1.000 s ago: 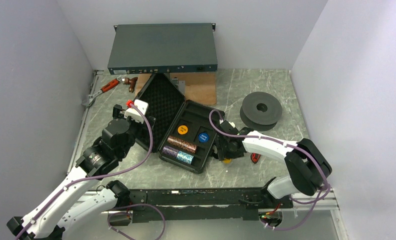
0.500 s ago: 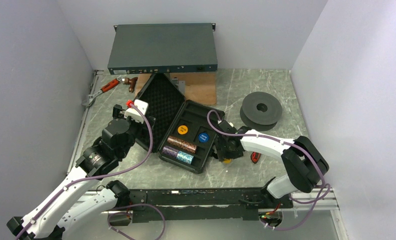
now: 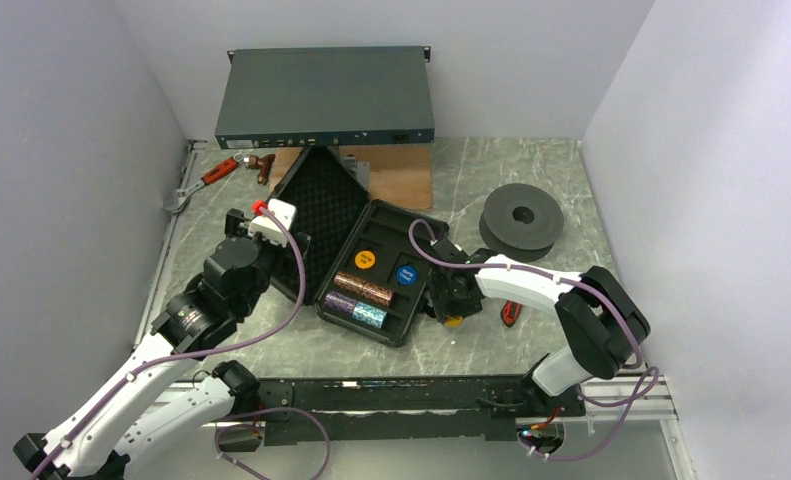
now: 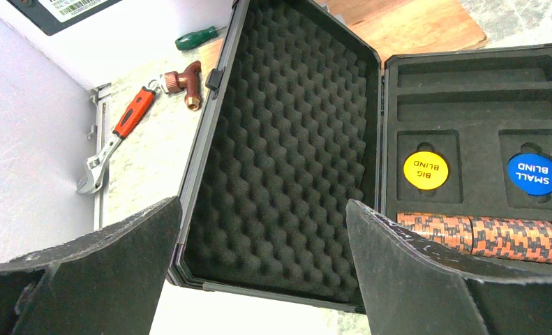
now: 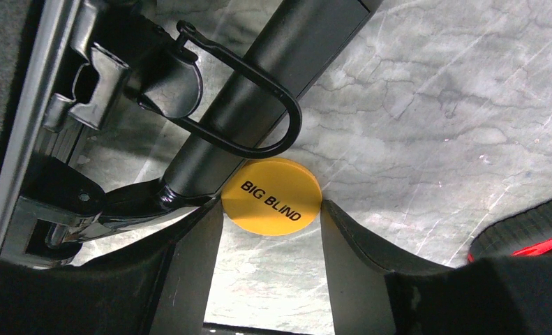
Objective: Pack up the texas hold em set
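Observation:
The black case [image 3: 381, 232] lies open mid-table, its foam lid [image 4: 287, 139] tilted back. Its tray holds an orange-yellow disc [image 3: 365, 258], a blue disc [image 3: 406, 274], brown chip rolls [image 3: 363, 290] and purple and teal rolls [image 3: 355, 312]. A second yellow "BIG BLIND" disc [image 5: 271, 196] lies flat on the table beside the case handle [image 5: 259, 139]. My right gripper [image 5: 271, 209] is low over it, and its fingertips touch the disc's two sides. My left gripper [image 4: 264, 204] is open and empty high up by the lid's left edge.
A big grey rack unit [image 3: 326, 97] stands at the back. A black spool [image 3: 519, 220] is at the right, and a red-black tool [image 3: 509, 313] lies by my right gripper. A red-handled wrench [image 3: 206, 178] and a brown fitting [image 3: 263, 165] lie left of the case, and a wooden board [image 3: 396, 178] lies behind it.
My right arm's elbow has swung a little to the left while its gripper stayed at the yellow disc. The left arm and the case have not moved.

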Robot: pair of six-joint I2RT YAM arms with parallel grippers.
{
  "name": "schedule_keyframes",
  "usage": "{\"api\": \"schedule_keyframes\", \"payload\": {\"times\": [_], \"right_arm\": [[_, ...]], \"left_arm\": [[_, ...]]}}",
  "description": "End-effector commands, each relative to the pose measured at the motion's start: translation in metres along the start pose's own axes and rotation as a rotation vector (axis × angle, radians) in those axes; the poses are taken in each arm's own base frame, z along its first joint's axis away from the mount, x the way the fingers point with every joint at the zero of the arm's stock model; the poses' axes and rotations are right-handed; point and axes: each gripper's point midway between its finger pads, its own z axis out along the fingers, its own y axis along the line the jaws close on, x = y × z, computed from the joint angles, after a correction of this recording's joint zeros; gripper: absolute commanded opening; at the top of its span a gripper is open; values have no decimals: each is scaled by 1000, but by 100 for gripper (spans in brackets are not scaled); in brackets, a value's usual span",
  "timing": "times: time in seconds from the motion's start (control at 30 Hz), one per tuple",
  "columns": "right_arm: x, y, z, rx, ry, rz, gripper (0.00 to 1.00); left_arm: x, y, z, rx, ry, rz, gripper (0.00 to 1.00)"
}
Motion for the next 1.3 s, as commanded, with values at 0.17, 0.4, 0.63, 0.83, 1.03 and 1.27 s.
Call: {"api": "schedule_keyframes", "payload": {"times": [0.17,0.4,0.63,0.83,1.03,1.27], "right_arm": [[-8,9,16,-9,-14,-19,52],[-7,10,14,-13,-8,-26,38],[-7,9,3,-13,-17,-30,36],[-5,3,-10,-3,-34,-16,36],[-1,-3,-17,11,-48,1,36],[-1,-8,-23,27,-60,7,35]], "left_arm": [[-8,1,-1,4,-29,-9,94],[-8,0,-1,6,-27,-8,94],[-8,0,-1,8,-26,-6,94],[-8,0,-1,7,-24,-8,94],[-8,-1,-1,12,-24,-9,94],[-8,0,-2,11,-26,-10,94]]}}
